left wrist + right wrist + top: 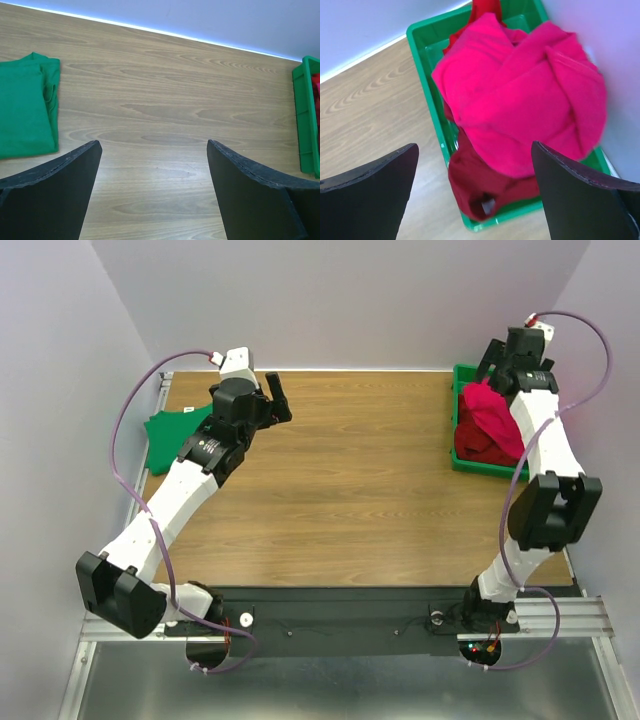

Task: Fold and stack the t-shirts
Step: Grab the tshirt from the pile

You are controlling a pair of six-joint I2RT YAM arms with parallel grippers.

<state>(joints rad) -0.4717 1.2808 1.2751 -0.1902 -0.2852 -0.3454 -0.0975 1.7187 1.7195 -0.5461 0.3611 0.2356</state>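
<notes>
You are holding the right gripper above the green plastic tray, which is sitting at the far right edge of the wooden tabletop. Its jaws are standing spread wide and are gripping nothing. The bright pink-red cloth t-shirt is lying bunched on top of the tray's contents, rising above the rim and crowding the pale wall on the right. A dark red cloth t-shirt is lying under it, bulging toward the near end of the tray.

The step in hand appears to be picking the pink-red shirt.

- Be aiming at a raised fold on the upper surface of the pink-red cloth, not at the mass as a whole.
- Be closing shallow. A deep bite is likely to catch the dark red cloth below and lift both garments.
- Be watching the outer finger, because the wall is close on that side.
- Be lifting straight up until the hanging cloth is clearing the rim. Dragging sideways early is likely to shift or tip the tray.

The left gripper is hovering over bare tabletop with its jaws spread and empty. Just to its left, the green cloth t-shirt is lying flat and apparently folded at the far left edge. Be keeping the open middle free as the folding area.
</notes>
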